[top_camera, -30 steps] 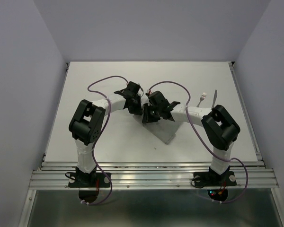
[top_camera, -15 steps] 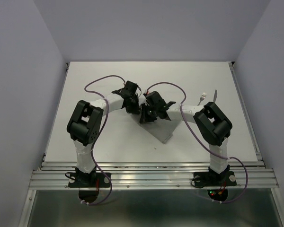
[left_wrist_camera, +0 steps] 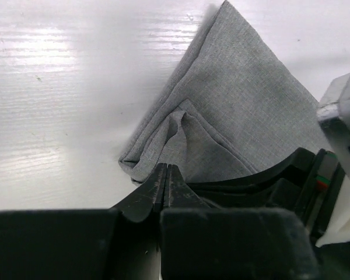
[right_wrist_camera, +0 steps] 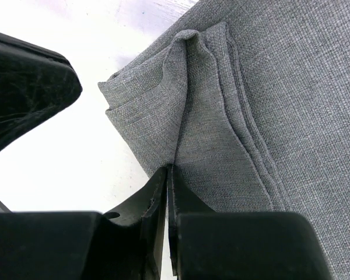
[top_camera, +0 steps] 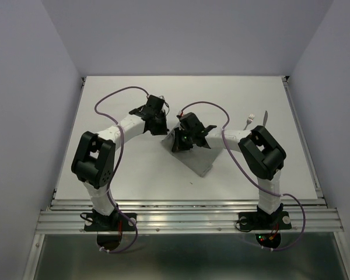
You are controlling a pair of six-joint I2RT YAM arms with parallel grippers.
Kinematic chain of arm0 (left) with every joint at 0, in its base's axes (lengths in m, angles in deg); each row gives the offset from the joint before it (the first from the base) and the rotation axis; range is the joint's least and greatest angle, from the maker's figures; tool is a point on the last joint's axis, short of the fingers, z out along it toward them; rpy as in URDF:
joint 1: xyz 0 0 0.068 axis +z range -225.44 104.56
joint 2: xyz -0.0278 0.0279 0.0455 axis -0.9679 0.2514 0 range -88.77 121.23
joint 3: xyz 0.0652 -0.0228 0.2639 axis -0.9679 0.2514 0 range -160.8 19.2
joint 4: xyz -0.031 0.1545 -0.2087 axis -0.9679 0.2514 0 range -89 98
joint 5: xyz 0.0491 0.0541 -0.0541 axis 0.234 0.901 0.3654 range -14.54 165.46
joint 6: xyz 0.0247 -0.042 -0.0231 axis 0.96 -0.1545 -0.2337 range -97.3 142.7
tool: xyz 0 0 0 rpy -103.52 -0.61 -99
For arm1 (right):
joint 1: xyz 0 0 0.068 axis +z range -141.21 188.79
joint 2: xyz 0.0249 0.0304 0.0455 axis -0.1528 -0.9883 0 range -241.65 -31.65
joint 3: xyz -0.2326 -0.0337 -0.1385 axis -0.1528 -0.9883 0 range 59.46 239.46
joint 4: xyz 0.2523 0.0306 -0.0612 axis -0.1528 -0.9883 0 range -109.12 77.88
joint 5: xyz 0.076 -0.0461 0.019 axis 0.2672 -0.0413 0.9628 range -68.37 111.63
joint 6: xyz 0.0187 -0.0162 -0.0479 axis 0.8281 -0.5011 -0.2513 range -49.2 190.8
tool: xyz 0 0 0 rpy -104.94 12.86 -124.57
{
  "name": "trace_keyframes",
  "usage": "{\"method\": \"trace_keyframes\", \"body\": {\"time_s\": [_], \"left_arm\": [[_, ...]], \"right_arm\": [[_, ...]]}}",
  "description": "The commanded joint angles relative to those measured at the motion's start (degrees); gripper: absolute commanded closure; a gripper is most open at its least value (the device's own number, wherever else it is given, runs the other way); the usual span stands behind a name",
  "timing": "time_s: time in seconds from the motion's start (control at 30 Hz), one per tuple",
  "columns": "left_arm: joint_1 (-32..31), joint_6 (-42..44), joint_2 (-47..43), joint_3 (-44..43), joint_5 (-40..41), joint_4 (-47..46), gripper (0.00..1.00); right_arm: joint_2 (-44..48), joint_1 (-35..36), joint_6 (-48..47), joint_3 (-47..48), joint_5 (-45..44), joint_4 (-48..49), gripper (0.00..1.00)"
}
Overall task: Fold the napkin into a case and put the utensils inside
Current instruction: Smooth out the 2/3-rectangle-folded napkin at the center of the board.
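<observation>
White tabletop (top_camera: 105,169), with the grey napkin (top_camera: 203,163) lying mid-table, folded into a layered wedge. My right fingers (right_wrist_camera: 156,192), pressed together, pinch a raised fold near its left front edge. My left fingers (left_wrist_camera: 159,185), all but closed above the napkin's left corner, are raised clear of the cloth, holding nothing. Fork (top_camera: 251,118) and knife (top_camera: 265,118) lie side by side, well apart at far right.

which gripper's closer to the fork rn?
Right. The right gripper is on the napkin, left of the fork; the left gripper is further left, above the napkin's edge.
</observation>
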Motion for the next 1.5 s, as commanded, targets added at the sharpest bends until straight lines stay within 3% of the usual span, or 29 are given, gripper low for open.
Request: {"method": "trace_keyframes", "body": {"time_s": [0.0,0.43,0.67,0.83,1.07,1.4,1.43,1.47], "left_arm": [[0.3,1.2,-1.0,2.6,-0.8,0.4,1.00],[1.0,1.3,6.2,3.6,1.5,-0.9,1.00],[1.6,0.6,6.2,5.3,2.2,-1.5,1.00],[1.8,0.8,5.7,5.3,2.3,-0.8,1.00],[2.2,0.9,4.3,5.7,2.5,-0.8,1.00],[2.2,2.2,0.9,2.4,2.6,1.3,1.00],[2.2,2.4,0.5,2.0,2.7,1.5,1.00],[2.2,2.6,0.2,1.6,2.6,1.9,1.00]], "right_arm": [[0.0,0.1,0.1,0.2,-0.1,0.1,0.91],[1.6,0.1,0.0,0.3,0.1,-0.3,0.91],[11.6,0.1,0.4,-3.8,-8.7,-1.1,0.67],[17.8,-0.5,-1.2,-8.6,-13.6,-3.9,0.68],[24.7,-1.8,-1.4,-17.4,-14.0,-9.0,0.73],[26.2,-3.9,-2.0,-20.1,-16.4,-11.2,0.72],[25.9,-3.9,-2.6,-19.9,-16.5,-11.2,0.69],[25.2,-3.9,-3.1,-19.1,-17.4,-12.5,0.59]]}}
